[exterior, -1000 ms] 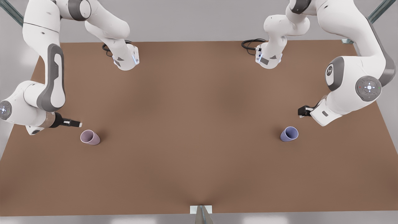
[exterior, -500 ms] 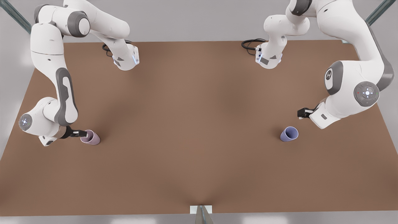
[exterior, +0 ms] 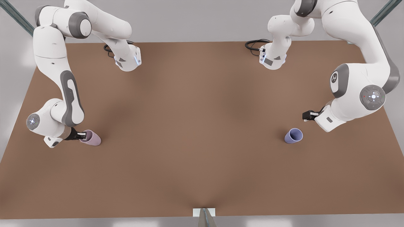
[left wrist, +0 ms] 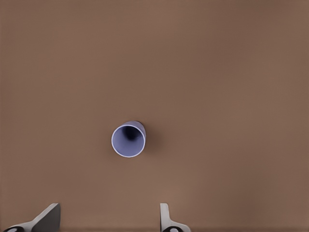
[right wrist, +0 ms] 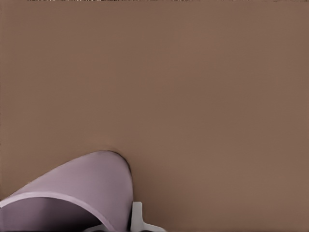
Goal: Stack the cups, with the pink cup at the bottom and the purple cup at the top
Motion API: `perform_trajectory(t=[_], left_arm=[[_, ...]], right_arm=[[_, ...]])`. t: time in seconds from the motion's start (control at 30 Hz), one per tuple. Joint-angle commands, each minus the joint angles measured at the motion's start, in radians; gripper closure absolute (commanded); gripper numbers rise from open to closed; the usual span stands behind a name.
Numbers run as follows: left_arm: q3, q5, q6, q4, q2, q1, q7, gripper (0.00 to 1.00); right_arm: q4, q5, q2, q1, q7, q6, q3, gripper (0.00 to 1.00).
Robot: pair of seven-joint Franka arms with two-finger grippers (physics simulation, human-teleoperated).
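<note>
We see the right pincer (exterior: 82, 136), at the front view's left, down at the pink cup (exterior: 91, 138), with one fingertip (right wrist: 137, 216) just outside the cup's wall in the right wrist view; the other finger probably sits inside the rim, a wall pinch that suits a small tapered cup, but we cannot tell whether the jaws have closed on it. The pink cup stands on the brown surface (exterior: 202, 126) near the front view's left edge, and it is the one that must end up underneath, so it makes sense that it is handled first. The left pincer (exterior: 309, 115) hangs above and just beside the purple cup (exterior: 294, 136) at the front view's right, its two fingers spread wide with nothing between them, the cup's open mouth showing in the left wrist view (left wrist: 128, 139); we judge that this arm waits, lined up for its own pick once the base cup is placed. The two cups are well apart, so stacking has not begun. Compared with a second ago, the right arm has swung in and lowered until its pincer reached the pink cup, which has barely shifted, while the left arm and the purple cup have hardly changed.
</note>
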Motion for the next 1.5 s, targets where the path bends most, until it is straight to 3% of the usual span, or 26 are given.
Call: perform_trajectory(t=[0.0,0.2,0.4,0.53,0.6,0.67,0.77,0.87,1.2,1.23,1.47], left_arm=[[0.0,0.0,0.0,0.0,-0.002,-0.001,0.005,0.0],[0.008,0.002,0.0,0.004,-0.003,0.001,0.012,0.0],[0.017,0.003,0.009,0.004,0.005,0.001,0.012,0.0],[0.031,0.0,0.01,0.004,0.011,0.004,0.014,0.0],[0.032,-0.001,0.01,0.005,0.015,0.004,0.014,0.0],[0.032,0.0,0.01,0.005,0.015,0.004,0.014,0.0],[0.032,-0.001,0.01,0.005,0.017,0.004,0.014,0.0],[0.034,-0.001,0.012,0.007,0.034,0.004,0.014,0.0],[0.141,-0.093,0.159,-0.03,0.149,0.022,0.169,0.0],[0.141,-0.105,0.202,-0.068,0.155,0.033,0.209,0.0],[0.141,-0.109,0.583,-0.389,0.133,0.03,0.275,0.0]], right_arm=[[0.002,-0.005,-0.011,0.008,-0.065,-0.006,0.001,0.79],[0.013,-0.004,-0.135,0.014,0.069,-0.139,0.079,0.79],[0.049,0.0,-0.192,0.348,0.663,-0.212,0.101,0.79],[0.221,0.003,-0.077,0.555,0.961,-0.213,0.098,0.79],[0.4,-0.014,0.035,0.67,1.123,-0.288,0.09,0.79],[0.615,-0.028,0.164,0.818,1.241,-0.406,0.01,0.79],[0.913,-0.023,0.389,0.887,1.426,-0.426,0.013,0.79],[1.037,-0.023,0.504,0.977,1.506,-0.442,-0.037,0.79],[1.053,-0.022,0.555,0.991,1.539,-0.419,-0.042,0.79],[1.051,-0.022,0.556,0.991,1.539,-0.411,-0.04,0.69],[1.042,-0.013,0.555,0.985,1.533,-0.397,-0.037,0.54]])
